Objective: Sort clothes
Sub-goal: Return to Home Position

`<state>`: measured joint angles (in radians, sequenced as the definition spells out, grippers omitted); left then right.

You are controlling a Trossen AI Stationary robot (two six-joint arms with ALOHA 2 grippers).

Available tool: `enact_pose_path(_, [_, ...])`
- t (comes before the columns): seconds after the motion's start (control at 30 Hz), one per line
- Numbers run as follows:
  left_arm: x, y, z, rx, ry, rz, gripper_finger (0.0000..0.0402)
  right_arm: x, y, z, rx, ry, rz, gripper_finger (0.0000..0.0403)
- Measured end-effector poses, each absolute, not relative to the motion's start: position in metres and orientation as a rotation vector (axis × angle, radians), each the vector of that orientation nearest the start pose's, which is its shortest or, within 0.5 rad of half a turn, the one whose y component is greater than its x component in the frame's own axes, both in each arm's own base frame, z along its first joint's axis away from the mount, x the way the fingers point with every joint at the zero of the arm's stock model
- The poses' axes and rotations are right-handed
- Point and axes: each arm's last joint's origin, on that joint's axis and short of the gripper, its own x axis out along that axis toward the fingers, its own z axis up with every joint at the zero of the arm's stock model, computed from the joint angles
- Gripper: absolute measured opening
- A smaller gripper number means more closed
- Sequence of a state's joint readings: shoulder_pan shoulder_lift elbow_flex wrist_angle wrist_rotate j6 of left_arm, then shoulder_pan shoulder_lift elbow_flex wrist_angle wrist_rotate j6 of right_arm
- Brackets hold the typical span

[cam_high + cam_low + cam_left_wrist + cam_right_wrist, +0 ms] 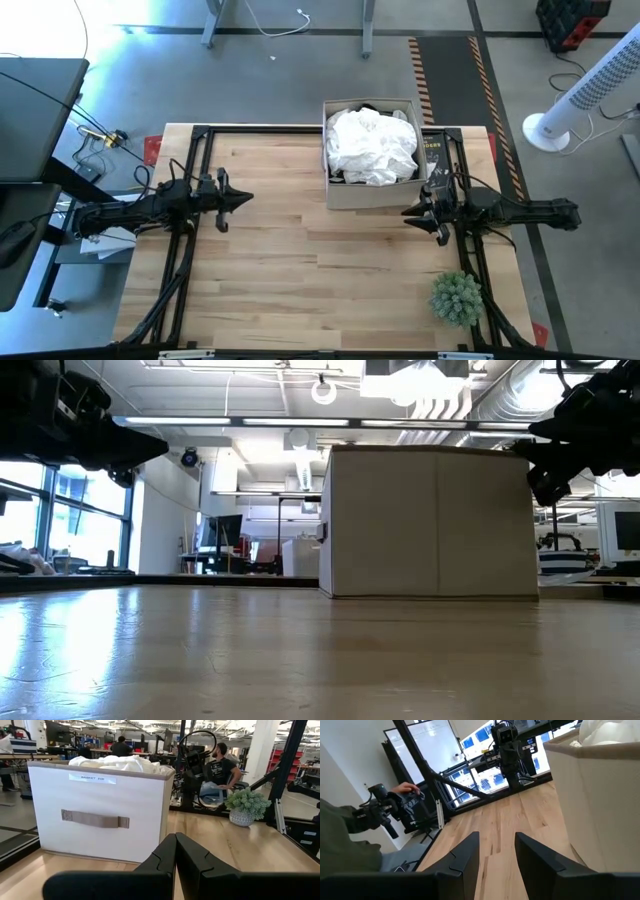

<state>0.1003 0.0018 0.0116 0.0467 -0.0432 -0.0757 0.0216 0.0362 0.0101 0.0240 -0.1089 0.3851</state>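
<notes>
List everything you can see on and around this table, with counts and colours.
laundry organizer: one, white, table's upper edge in the high view, right of centre.
white clothes: one heap, white, filling the organizer.
plant: one, green, table corner near the right arm.
table: one, light wood, under both arms.
fan: one, white, floor right of the table.
person: one, dark shirt, seated beyond the table.
sleeve: one, olive, beyond the table, right wrist view.
left gripper: one, dark, shut, empty, over the table's left side.
right gripper: one, dark, open, empty, beside the organizer.
</notes>
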Motion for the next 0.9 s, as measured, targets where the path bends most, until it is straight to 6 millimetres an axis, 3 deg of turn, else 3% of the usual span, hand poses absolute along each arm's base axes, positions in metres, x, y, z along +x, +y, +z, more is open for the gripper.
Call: enact_pose_path(0.9, [0.0966,0.0091,0.1712,-0.075,-0.053,0.123,0.0007,0.0977,0.0052,0.1684,0.384,0.003,0.132,0.0121])
